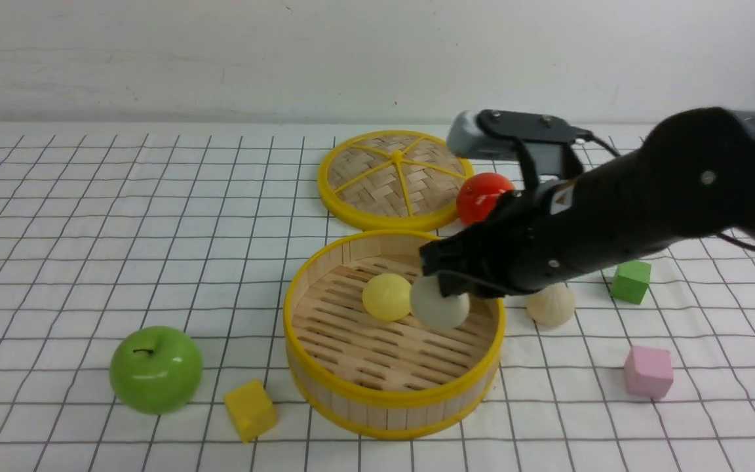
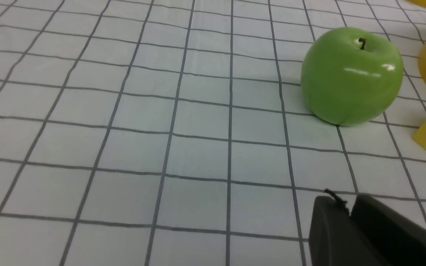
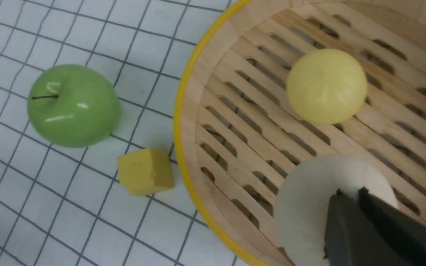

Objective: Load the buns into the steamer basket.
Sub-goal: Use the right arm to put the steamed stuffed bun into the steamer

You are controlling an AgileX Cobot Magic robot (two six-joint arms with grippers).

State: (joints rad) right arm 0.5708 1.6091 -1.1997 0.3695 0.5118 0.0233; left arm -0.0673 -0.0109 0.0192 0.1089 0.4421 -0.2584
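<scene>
Gridded white tabletop [image 1: 89,229]. Your right claw [image 1: 446,288] was pinched closed over the cream bun [image 1: 440,311] inside the basket [image 1: 384,413], beside the yellow bun [image 1: 387,296]. The last bun [image 1: 551,303] lay right of the basket, nearest that arm.

Your front camera sits mid-rig, looking forward and down over the whole table [image 1: 89,229]. Your left wrist camera rides low behind the left gripper [image 2: 350,202], facing the apple [image 2: 351,75] ahead. Your right wrist camera looks down, close behind the right gripper [image 3: 350,194], into the basket [image 3: 183,122]. All three share apple, cube [image 3: 145,171], basket.
</scene>
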